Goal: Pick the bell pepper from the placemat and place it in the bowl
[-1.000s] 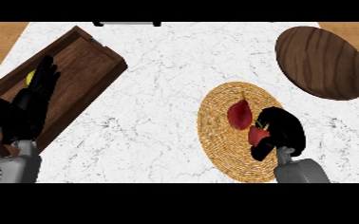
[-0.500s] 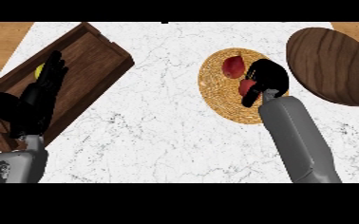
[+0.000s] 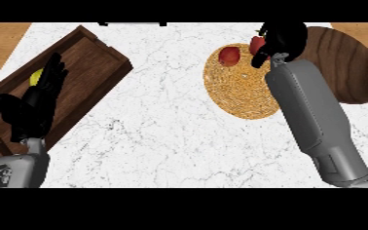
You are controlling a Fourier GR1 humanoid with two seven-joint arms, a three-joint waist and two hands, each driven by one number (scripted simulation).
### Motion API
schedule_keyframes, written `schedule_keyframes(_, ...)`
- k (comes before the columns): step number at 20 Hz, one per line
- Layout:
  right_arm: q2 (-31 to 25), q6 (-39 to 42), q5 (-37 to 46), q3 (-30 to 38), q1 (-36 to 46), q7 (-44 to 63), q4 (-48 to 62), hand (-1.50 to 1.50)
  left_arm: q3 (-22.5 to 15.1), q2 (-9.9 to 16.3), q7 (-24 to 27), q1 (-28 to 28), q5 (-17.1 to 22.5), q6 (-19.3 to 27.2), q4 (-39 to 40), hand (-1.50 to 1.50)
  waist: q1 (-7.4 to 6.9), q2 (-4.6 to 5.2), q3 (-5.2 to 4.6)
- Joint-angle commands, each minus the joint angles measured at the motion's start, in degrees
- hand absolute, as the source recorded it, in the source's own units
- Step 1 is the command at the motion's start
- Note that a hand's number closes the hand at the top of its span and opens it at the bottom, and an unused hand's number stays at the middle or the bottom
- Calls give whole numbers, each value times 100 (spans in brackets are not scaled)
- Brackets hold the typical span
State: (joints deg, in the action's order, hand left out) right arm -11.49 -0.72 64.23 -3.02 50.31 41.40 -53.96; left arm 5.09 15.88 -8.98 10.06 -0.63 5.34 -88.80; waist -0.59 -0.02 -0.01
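head view, right hand [image 3: 284, 36] fingers curled round bell pepper [image 3: 256, 45] — now lifted toward bowl [image 3: 332, 63]

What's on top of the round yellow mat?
One red thing, likely a fruit or vegetable, still lies on the woven placemat near its top edge. The right hand hangs over the mat's upper right corner, curled round a red bell pepper, and its forearm hides the mat's right side.

red bell pepper [image 3: 256, 45]; golden woven placemat [image 3: 241, 90]; dark brown bowl [image 3: 338, 63]; white veined counter [image 3: 165, 126].
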Motion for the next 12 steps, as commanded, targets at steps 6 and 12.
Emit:
schedule_keyframes(6,-612,21,176,470,602,597,-912,150,184,27,135,-60,73,-99,134,0,73,-14,0)
schedule_keyframes(12,-820,-802,-66,958,136,7,-610,150,179,-59,148,76,48,-150,214,0,37,11,2)
